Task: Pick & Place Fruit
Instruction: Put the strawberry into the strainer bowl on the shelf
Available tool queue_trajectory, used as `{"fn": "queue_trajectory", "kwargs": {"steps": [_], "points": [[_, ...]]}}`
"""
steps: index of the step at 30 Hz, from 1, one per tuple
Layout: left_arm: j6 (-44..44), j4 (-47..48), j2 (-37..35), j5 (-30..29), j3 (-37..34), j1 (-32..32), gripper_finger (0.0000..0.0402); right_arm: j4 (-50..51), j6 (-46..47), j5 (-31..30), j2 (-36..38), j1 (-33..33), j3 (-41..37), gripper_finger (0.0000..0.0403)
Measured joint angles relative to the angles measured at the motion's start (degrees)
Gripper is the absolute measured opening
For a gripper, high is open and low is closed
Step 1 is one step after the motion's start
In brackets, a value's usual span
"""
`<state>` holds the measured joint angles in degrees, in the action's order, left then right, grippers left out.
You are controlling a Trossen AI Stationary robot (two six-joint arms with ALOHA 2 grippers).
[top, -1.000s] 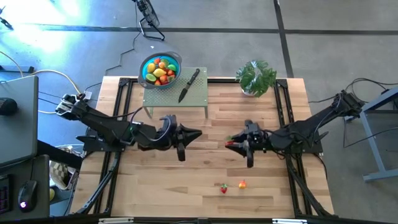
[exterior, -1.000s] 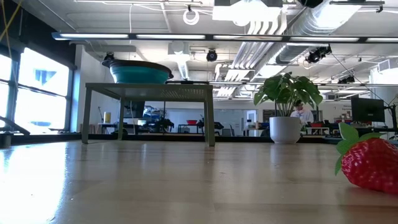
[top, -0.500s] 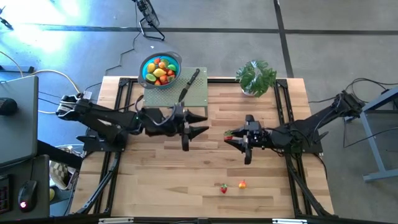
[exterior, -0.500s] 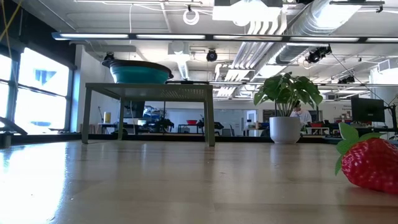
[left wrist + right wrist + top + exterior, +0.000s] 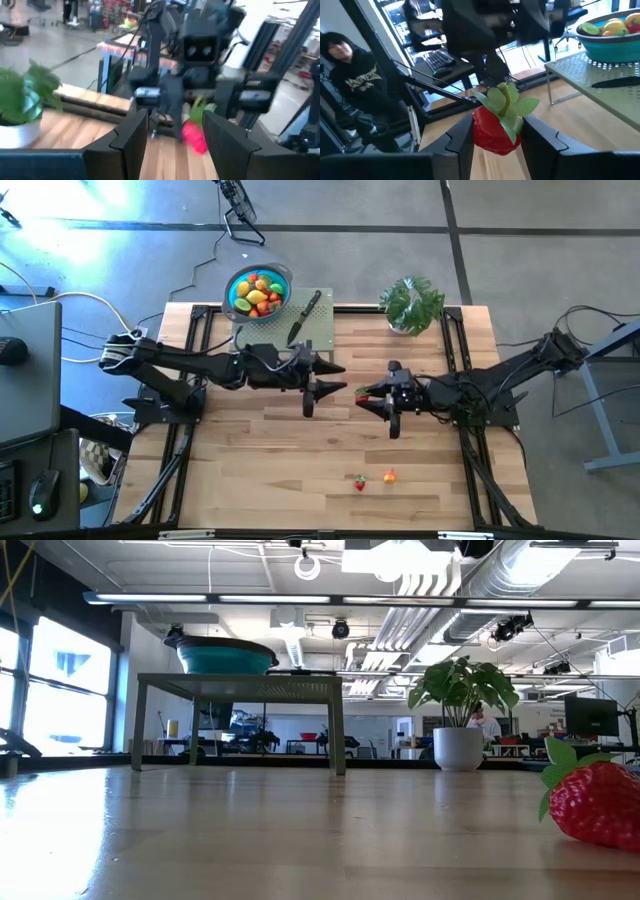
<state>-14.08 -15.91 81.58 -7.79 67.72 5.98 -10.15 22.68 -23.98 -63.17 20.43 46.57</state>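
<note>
Nearest the front edge of the wooden table (image 5: 300, 460) lie two loose fruit, a strawberry (image 5: 359, 482) and a small orange piece (image 5: 389, 476), just beside each other and well in front of the green stand (image 5: 283, 332). Farther in, my right pincer (image 5: 368, 401) is closed on a red strawberry (image 5: 493, 131) with its green leaves up (the berry sits snug between both fingers), in front of the stand and off toward the potted plant (image 5: 411, 304). My left pincer (image 5: 334, 379) faces it, just in front of the stand's corner, fingers apart and holding nothing. On the stand lies a black-handled knife (image 5: 303, 317). At the stand's far corner the blue bowl (image 5: 236, 284) holds a heap of fruit (image 5: 257, 294), yellow, red, green and orange.
</note>
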Motion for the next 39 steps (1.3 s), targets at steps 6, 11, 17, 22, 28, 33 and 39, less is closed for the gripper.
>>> {"fn": "queue_trajectory", "kwargs": {"steps": [6, 11, 17, 22, 28, 33, 39], "points": [[1.0, -0.6, 3.4, 2.5, 3.8, 0.0, 0.0184, -1.0, 1.2, 3.3, -0.6, -1.4, 0.1, 0.0125], [1.0, 0.3, 6.0, 3.3, 6.4, 0.0, 0.0184, -0.8, 1.2, 3.4, -1.0, -1.4, 0.0, 0.0127], [1.0, 3.6, 8.1, 4.1, 8.8, 0.0, 0.0184, -0.2, 1.1, 3.4, -1.1, -1.4, 0.0, 0.0127], [2.0, 5.6, 9.4, 5.4, 11.7, 0.0, 0.0184, 0.1, 1.1, 3.4, -1.1, -1.4, 0.0, 0.0127], [1.9, 6.5, 10.9, 5.4, 12.2, 0.0, 0.0184, 0.4, 1.1, 3.3, -1.1, -1.4, 0.0, 0.0127], [1.9, 7.0, 10.7, 5.3, 12.3, 0.0, 0.0184, 0.5, 1.2, 3.3, -1.1, -1.4, 0.0, 0.0127], [1.8, 7.5, 10.7, 5.3, 12.3, 0.0, 0.0184, 0.5, 1.2, 3.1, -1.1, -1.5, 0.0, 0.0126]]}}
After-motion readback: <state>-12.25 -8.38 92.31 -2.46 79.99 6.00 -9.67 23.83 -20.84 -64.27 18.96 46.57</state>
